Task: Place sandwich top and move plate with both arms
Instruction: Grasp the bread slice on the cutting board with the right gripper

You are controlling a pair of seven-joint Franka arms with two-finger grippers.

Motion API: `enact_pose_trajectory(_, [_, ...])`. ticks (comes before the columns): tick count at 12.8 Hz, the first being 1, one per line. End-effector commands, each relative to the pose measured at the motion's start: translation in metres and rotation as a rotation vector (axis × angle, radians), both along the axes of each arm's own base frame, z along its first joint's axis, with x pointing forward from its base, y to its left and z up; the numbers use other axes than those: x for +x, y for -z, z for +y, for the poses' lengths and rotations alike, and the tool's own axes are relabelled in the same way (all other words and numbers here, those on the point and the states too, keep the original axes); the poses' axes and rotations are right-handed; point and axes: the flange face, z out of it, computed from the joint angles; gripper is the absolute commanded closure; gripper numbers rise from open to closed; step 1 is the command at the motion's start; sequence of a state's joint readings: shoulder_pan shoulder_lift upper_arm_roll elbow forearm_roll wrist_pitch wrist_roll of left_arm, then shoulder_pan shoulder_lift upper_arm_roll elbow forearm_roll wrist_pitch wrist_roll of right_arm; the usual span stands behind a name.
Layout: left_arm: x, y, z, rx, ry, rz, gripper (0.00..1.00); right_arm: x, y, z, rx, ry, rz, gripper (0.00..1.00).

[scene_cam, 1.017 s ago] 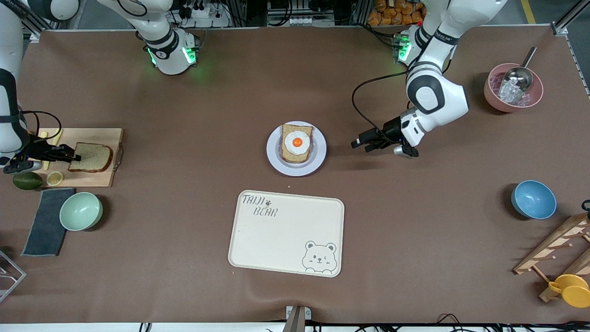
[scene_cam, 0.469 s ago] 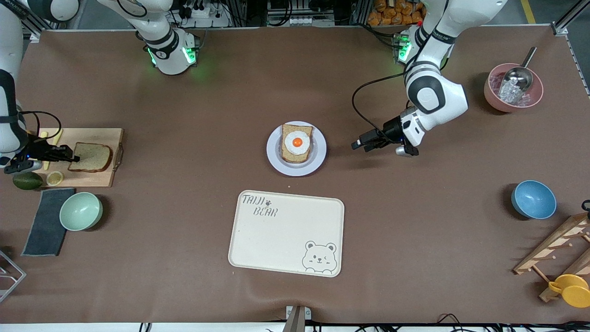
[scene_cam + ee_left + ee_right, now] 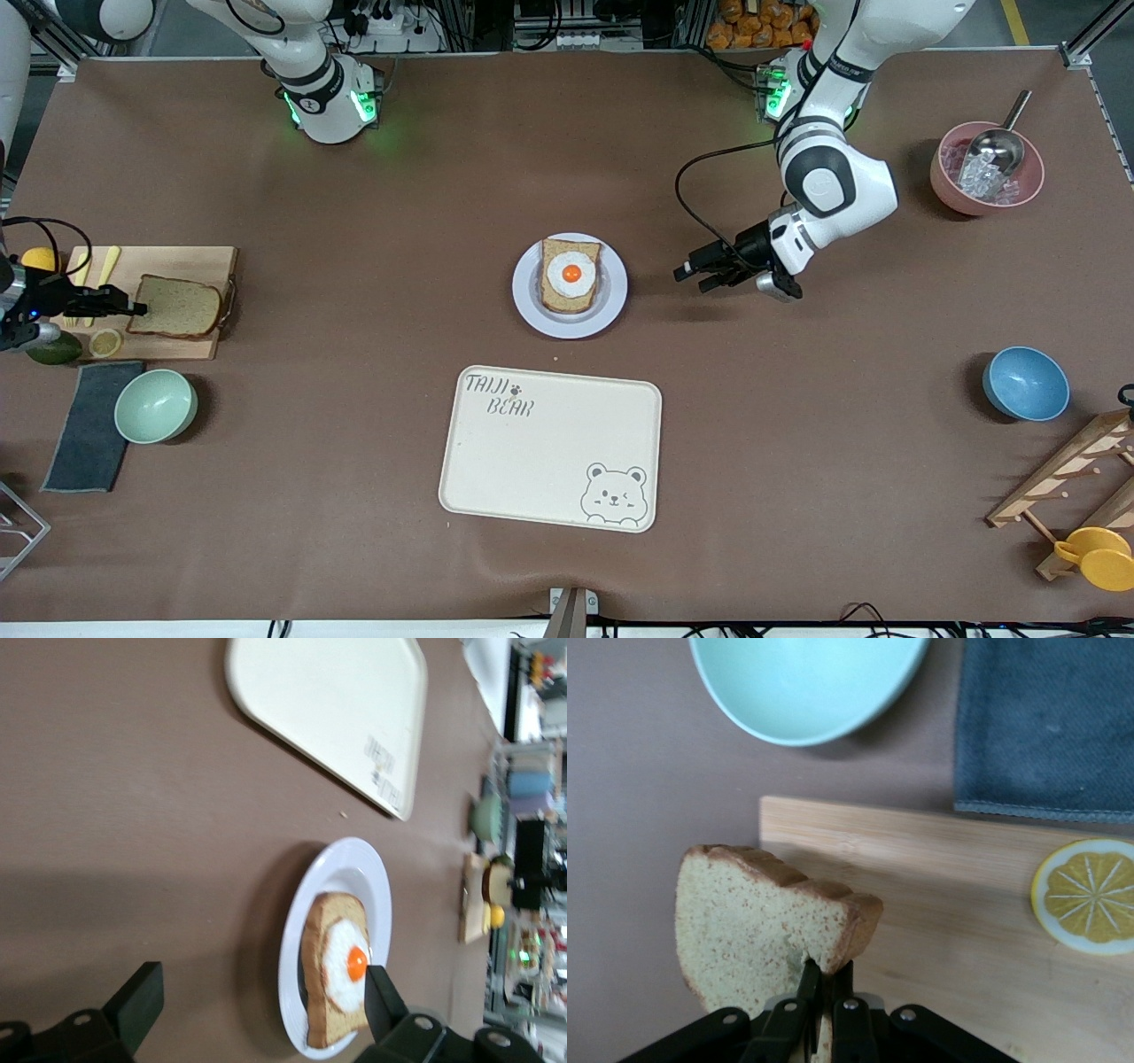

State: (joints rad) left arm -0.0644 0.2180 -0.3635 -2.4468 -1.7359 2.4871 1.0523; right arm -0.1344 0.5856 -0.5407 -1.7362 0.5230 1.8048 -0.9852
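The sandwich top, a plain brown bread slice, hangs just above the wooden cutting board at the right arm's end of the table. My right gripper is shut on its edge; in the right wrist view the slice is pinched between the fingers and lifted off the board. The pale plate sits mid-table with a bread slice and fried egg on it. My left gripper is open beside the plate, toward the left arm's end. In the left wrist view the plate lies ahead of the open fingers.
A cream bear tray lies nearer the front camera than the plate. A mint bowl, grey cloth, lemon slice and avocado surround the board. A blue bowl, pink bowl with scoop and wooden rack stand at the left arm's end.
My right gripper has closed on the bread slice and raised it off the board, drawing back slightly toward the table's end. My left gripper drifted very slightly and stays open.
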Motion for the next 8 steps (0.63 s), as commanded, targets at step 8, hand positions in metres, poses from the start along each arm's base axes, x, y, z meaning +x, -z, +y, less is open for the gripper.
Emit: enact_pose_trajectory(8, [0.009,0.002,0.026,-0.042,0.098,-0.062,0.00,0.074,-0.102,0.229,0.035,0.137,0.261,1.00])
